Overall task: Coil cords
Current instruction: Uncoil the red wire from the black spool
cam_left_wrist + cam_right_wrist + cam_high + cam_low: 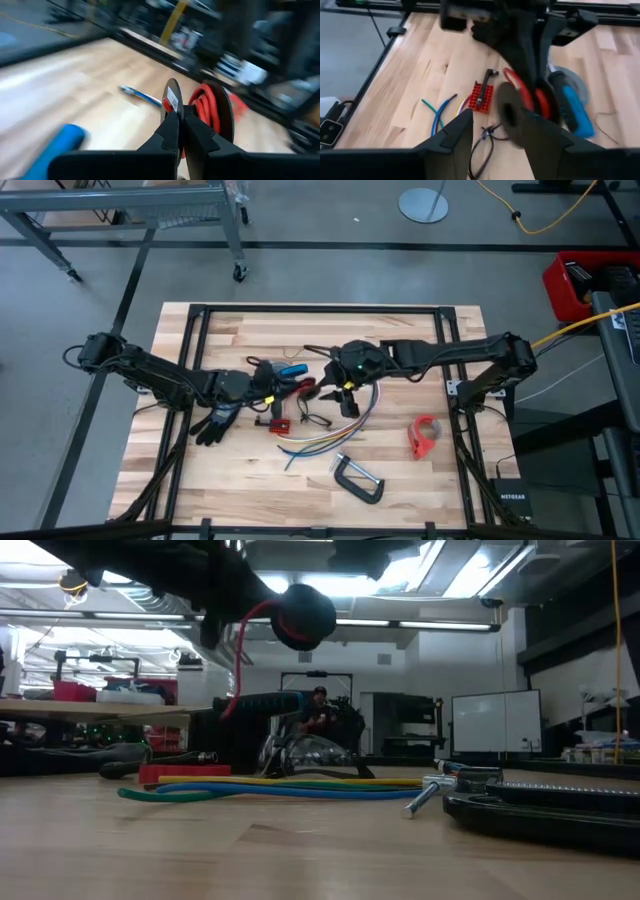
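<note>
left gripper (181, 117) clamped shut on red cord ring (210, 112), lifted above table (230, 480) centre | right gripper (492, 132) part open, empty, beside ring | coloured strands (335, 438) lying flat on table

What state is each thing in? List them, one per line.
left gripper: shut on the red cord ring, lifted off the table.
red cord ring: coiled, held up.
right gripper: open, empty, beside the ring.
coloured strand bundle: uncoiled, lying flat.
thin black wire: loose on the table.
C-clamp: lying flat.
</note>
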